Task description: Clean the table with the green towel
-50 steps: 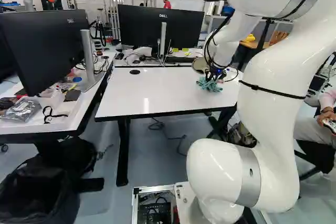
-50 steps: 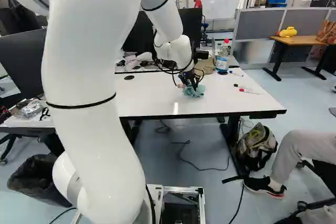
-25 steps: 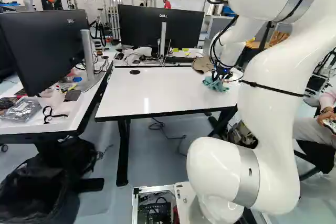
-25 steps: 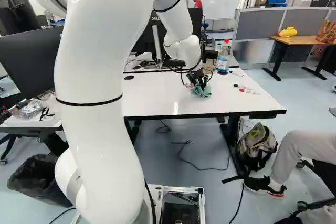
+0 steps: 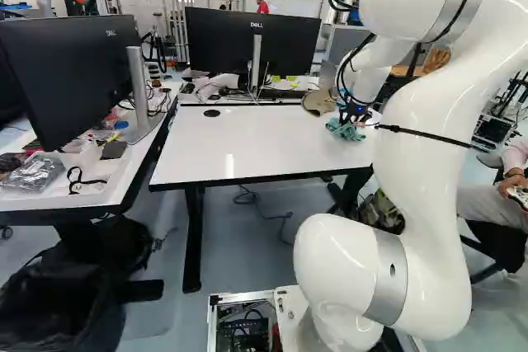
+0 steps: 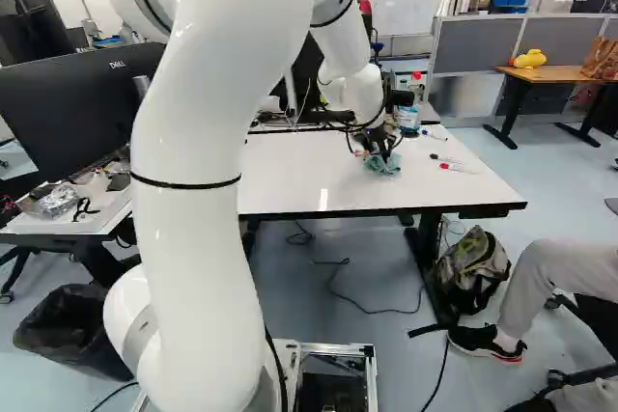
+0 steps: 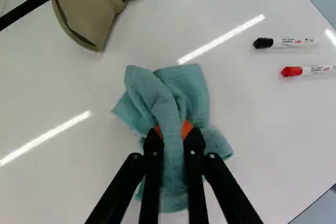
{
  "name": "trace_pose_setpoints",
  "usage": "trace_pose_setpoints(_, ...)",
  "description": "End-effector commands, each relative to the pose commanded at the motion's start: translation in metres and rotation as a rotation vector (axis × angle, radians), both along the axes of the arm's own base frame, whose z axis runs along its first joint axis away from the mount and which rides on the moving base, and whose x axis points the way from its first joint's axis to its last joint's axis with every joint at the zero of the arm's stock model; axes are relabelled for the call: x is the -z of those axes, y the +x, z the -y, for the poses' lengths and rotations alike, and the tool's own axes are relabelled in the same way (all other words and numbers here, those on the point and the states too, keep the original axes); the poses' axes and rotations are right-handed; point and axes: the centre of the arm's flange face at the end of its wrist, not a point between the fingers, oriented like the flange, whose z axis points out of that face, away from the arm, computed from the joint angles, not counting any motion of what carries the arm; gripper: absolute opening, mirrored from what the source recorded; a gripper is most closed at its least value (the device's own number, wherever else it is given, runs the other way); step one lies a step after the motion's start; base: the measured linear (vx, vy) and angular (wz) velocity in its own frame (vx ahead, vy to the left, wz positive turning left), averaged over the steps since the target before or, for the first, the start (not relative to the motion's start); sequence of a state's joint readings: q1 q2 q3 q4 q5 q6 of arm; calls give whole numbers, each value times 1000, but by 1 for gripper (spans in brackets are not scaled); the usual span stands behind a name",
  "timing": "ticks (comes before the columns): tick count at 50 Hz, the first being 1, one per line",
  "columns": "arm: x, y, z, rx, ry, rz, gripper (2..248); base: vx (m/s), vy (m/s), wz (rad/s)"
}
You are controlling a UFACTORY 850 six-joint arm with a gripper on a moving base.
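Wrist view shows the towel [image 7: 157, 93] pinched between the fingers [image 7: 153, 142], which stand close together, with only a thick fold of cloth filling the small gap from both sides. It seems to touch the surface [image 5: 247, 146], in the right part of the left base view, near the brown cap [image 7: 86, 9]. I judge this cloth to be light, soft and not fragile; it will bend and drag behind rather than push stiffly, and a thin layer could slip out. The gathered middle fold is therefore a good place to hold, with the loose corners spread around it for wiping, though the bunched shape may wipe only a narrow path. As for the edges, the black-capped marker [image 7: 286, 42] and the red-capped marker [image 7: 315, 70] lie between the towel and one side edge, so a stroke that way could roll them down. The cap is near too, and could be caught. Toward the left of the left base view, the surface stretches wide, with the flat black disc [image 5: 213, 113] near its far edge, so long strokes look easier there.
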State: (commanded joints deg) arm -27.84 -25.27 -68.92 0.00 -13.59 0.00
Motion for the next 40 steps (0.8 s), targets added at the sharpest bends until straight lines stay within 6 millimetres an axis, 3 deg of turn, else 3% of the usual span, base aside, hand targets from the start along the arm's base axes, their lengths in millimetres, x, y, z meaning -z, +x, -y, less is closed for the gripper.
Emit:
trace_pose_setpoints(21, 2, 38, 2, -25, -12, 23, 50, 0, 0, 0)
trace_pose_setpoints(40, 2, 50, -25, -70, -11, 23, 50, 0, 0, 0)
